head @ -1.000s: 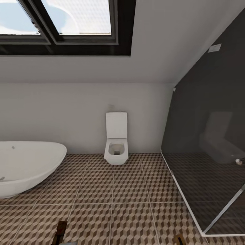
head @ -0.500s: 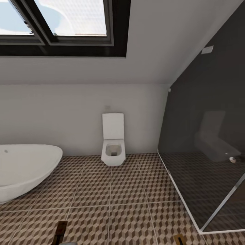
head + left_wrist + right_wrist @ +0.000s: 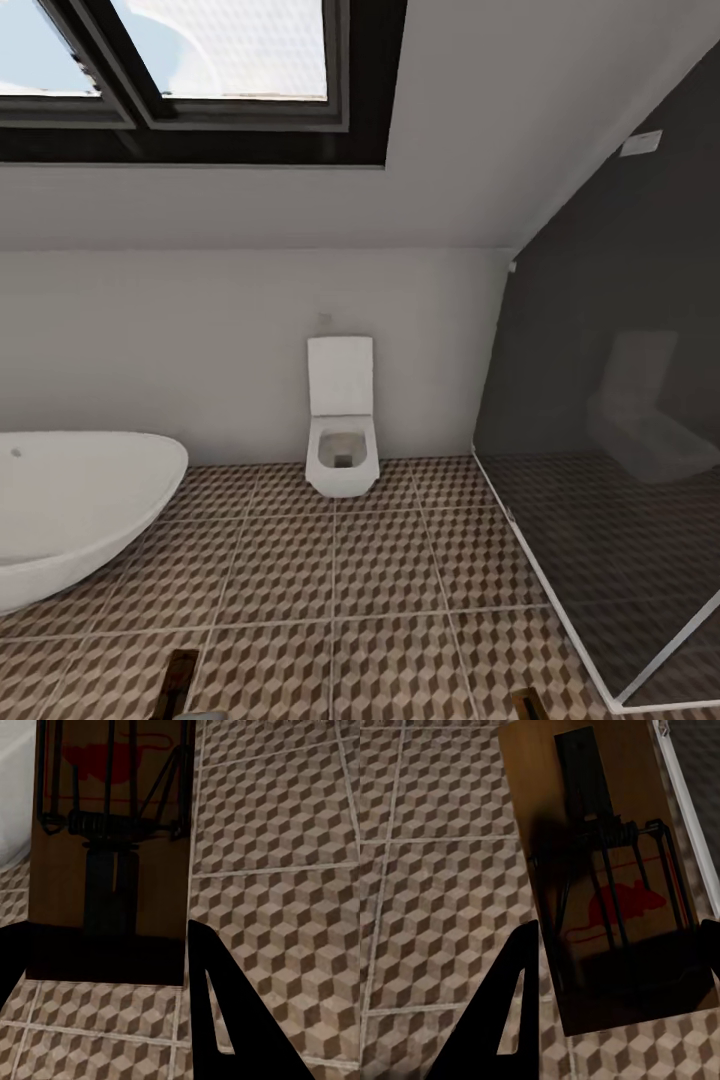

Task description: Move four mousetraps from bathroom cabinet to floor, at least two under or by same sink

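Left jaws (image 3: 112,967): closed on flat brown wooden mousetrap with dark wire spring and red mouse print (image 3: 112,832); board held above floor.

Right jaws (image 3: 615,982): closed on second brown wooden mousetrap, same pattern (image 3: 600,870); white shower kerb (image 3: 690,810) beside it.

Brown-and-beige cube-pattern tiled floor (image 3: 380,580) below both.

Head view: white oval bathtub (image 3: 70,500), white wall-hung toilet (image 3: 342,440), dark glass shower enclosure (image 3: 610,450). Sink, cabinet not visible.

Step, judged: transport of two traps. Next: turn base toward sink, lower traps beside it.

Daylight pours through the skylight (image 3: 200,60); soft, slightly blurred renders, with dim reflections on the shower glass (image 3: 620,430).
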